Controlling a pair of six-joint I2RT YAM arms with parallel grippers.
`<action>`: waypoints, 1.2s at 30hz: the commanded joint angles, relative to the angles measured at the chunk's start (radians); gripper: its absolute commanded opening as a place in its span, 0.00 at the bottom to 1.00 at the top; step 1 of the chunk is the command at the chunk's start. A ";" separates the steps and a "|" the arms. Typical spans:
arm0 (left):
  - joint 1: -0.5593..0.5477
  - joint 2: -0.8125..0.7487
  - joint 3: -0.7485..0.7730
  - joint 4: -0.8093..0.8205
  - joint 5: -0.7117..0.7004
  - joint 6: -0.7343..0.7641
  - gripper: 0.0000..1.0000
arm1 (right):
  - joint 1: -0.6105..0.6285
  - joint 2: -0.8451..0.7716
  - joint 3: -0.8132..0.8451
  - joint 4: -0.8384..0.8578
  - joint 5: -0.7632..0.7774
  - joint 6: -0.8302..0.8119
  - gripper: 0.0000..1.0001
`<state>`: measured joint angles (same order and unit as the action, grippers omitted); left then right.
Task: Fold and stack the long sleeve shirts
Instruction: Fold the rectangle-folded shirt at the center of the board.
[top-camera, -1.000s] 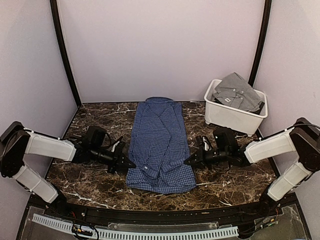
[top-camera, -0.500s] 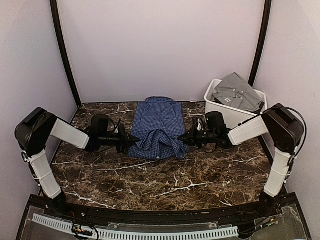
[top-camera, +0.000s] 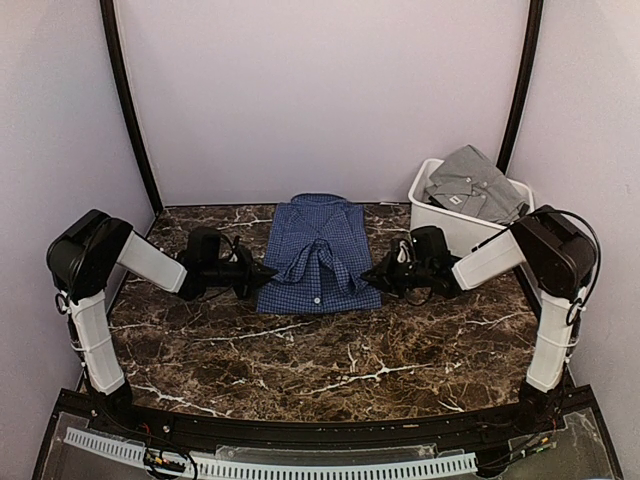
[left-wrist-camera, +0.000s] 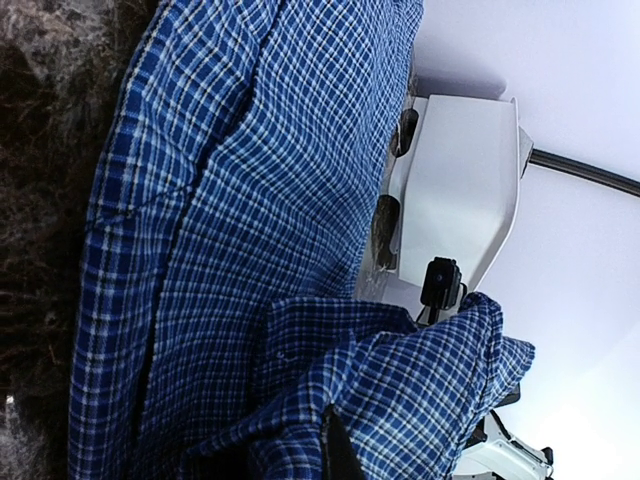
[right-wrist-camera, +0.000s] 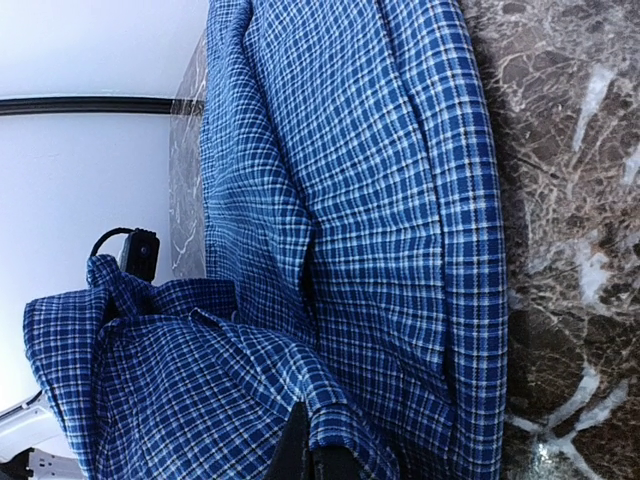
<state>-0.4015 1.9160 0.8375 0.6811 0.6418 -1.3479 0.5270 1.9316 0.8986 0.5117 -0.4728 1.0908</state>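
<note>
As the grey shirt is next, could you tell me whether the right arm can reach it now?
Probably, once it lets go: the right arm's fingers are shut on the blue shirt. The grey shirt lies uncovered atop the open white bin, just beyond that arm, with nothing between.

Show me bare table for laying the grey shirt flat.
The wide marble strip between the navy shirt's near edge and the arm bases is bare. Crowded: both shirt flanks, at the left gripper and right gripper, and the white bin's corner.
</note>
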 joint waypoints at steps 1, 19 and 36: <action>0.013 -0.003 0.031 -0.038 -0.016 0.065 0.00 | -0.015 -0.012 -0.027 0.041 0.047 0.011 0.00; 0.021 -0.003 0.117 -0.152 -0.032 0.163 0.39 | -0.021 -0.082 0.022 -0.034 0.065 -0.049 0.30; 0.036 -0.178 0.219 -0.466 -0.122 0.514 0.70 | 0.075 -0.271 0.129 -0.352 0.305 -0.391 0.70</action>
<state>-0.3691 1.8034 1.0290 0.3321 0.5491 -0.9581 0.5491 1.6707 0.9825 0.2504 -0.2607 0.8230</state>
